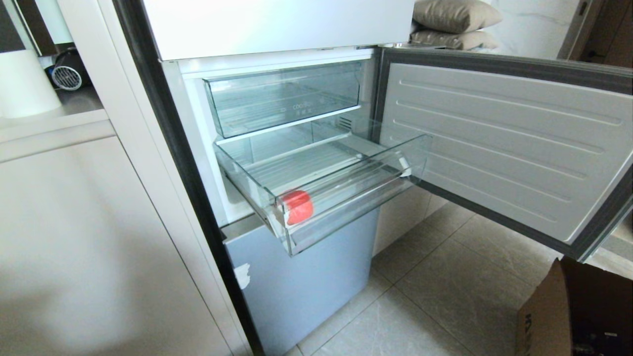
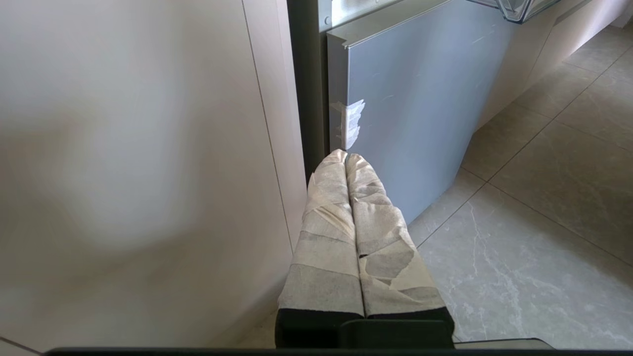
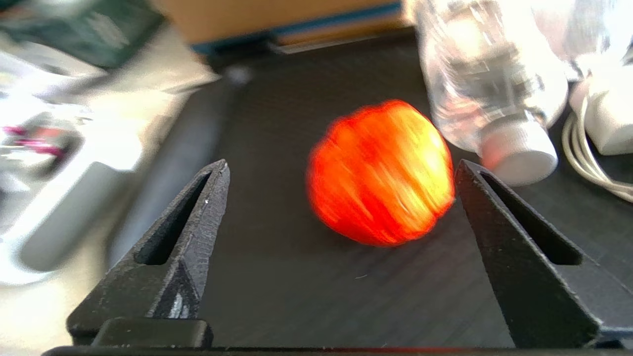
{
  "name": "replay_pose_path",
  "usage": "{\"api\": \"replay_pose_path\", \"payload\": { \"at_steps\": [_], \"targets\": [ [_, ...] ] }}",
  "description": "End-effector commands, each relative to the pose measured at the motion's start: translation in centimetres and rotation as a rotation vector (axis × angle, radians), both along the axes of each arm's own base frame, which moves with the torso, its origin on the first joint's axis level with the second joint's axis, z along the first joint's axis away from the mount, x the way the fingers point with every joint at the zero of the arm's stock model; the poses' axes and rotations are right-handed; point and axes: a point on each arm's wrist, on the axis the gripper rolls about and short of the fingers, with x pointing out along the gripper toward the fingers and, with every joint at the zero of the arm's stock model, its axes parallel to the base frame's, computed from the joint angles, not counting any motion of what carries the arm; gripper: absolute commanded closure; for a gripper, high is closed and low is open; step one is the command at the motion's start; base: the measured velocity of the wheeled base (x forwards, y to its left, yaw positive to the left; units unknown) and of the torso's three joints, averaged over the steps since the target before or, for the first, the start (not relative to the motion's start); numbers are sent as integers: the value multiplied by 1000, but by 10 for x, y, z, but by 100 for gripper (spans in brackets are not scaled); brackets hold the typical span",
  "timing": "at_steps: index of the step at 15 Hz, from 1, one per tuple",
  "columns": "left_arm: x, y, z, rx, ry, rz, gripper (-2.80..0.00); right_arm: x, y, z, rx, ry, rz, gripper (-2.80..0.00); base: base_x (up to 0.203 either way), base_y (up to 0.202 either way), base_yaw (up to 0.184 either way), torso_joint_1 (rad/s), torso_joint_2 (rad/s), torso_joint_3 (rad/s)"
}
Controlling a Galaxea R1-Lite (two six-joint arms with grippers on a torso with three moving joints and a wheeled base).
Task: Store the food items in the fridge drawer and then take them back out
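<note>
the fridge drawer (image 1: 321, 183) stood pulled out of the open fridge (image 1: 277, 29), its long axis running across the cabinet, with one red food item (image 1: 297, 206) lying at its front left corner against the clear front lip. above it sat the lettered clear bin (image 1: 282, 96), and the fridge door (image 1: 504, 143) swung wide to the right. only the head view showed this; neither arm appeared there. the left wrist view alone showed the left gripper (image 2: 346, 158), its taped fingers (image 2: 331, 232) pressed together, pointing level at the grey lower door (image 2: 420, 99) above the tiled floor (image 2: 544, 222). the right wrist view alone showed the right gripper (image 3: 341, 170) spread wide, a red-orange food item (image 3: 381, 173) lying blurred between the fingers on a black surface (image 3: 296, 296), beside a clear bottle (image 3: 489, 84).
</note>
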Motion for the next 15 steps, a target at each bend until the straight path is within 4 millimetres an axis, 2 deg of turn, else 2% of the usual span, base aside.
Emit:
{"api": "replay_pose_path", "payload": {
  "at_steps": [1, 4, 7, 9, 15],
  "targets": [
    [0, 0, 0, 0, 0, 2, 0, -14, 34, 40, -83, -48, 35, 0, 0, 0, 0, 0, 0, 0],
    [0, 0, 0, 0, 0, 2, 0, -25, 80, 67, -147, -75, 89, 0, 0, 0, 0, 0, 0, 0],
    [0, 0, 0, 0, 0, 1, 0, -29, 120, 68, -225, -26, 158, 0, 0, 0, 0, 0, 0, 0],
    [0, 0, 0, 0, 0, 2, 0, -26, 131, 65, -257, 3, 194, 0, 0, 0, 0, 0, 0, 0],
    [0, 0, 0, 0, 1, 1, 0, -41, 156, 79, -314, -30, 199, 0, 0, 0, 0, 0, 0, 0]
  ]
}}
